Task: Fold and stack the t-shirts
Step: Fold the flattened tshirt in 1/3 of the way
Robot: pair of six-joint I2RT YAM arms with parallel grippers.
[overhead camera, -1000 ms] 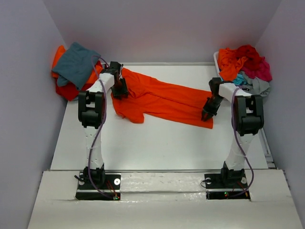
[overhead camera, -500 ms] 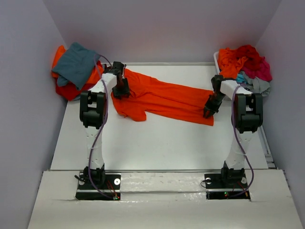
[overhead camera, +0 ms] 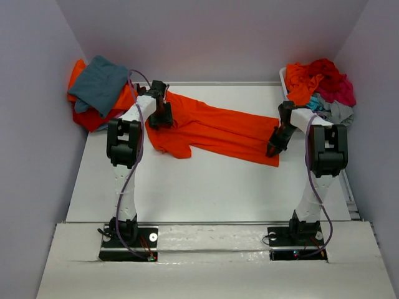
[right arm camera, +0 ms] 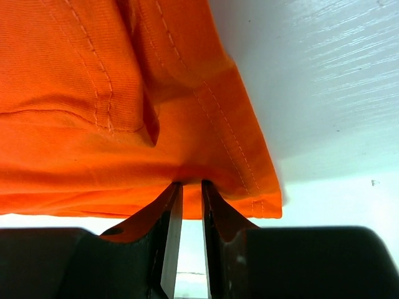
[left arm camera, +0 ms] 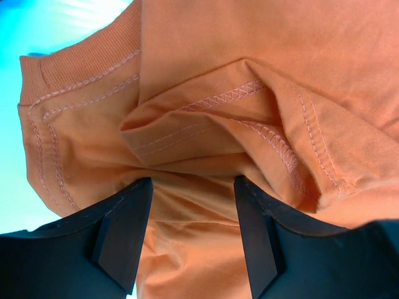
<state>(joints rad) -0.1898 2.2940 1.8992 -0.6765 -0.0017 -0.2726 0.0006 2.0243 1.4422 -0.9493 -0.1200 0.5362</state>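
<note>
1. Cloth as thin as this orange t-shirt (overhead camera: 212, 131) looks light, limp and hard to damage. I'd expect it to sag and crease wherever it goes unsupported, so the stitched hems and the ribbed band are the sound places to pinch.
2. The shirt lies stretched slantwise across the table (overhead camera: 206, 193), from far left to nearer right, and it is rumpled rather than flat.
3. The left gripper (left arm camera: 192, 185) sits over the ribbed end, the collar by the look of it. Its jaws stand well apart and bunched cloth lies just past the tips, with nothing pinched.
4. The right gripper (right arm camera: 189, 185) is nearly closed, its tips slightly apart on the cloth near the hemmed edge at the shirt's other end. That corner seems raised slightly off the table, judging by its shadow.
5. The white bin (overhead camera: 282, 75) in the far right corner is piled above its rim with a heap of loose shirts (overhead camera: 321, 78) in red, orange, magenta, turquoise and grey.
6. In the far left corner, a teal-grey shirt (overhead camera: 100, 84) tops a pile of red and orange cloth (overhead camera: 87, 117).
</note>
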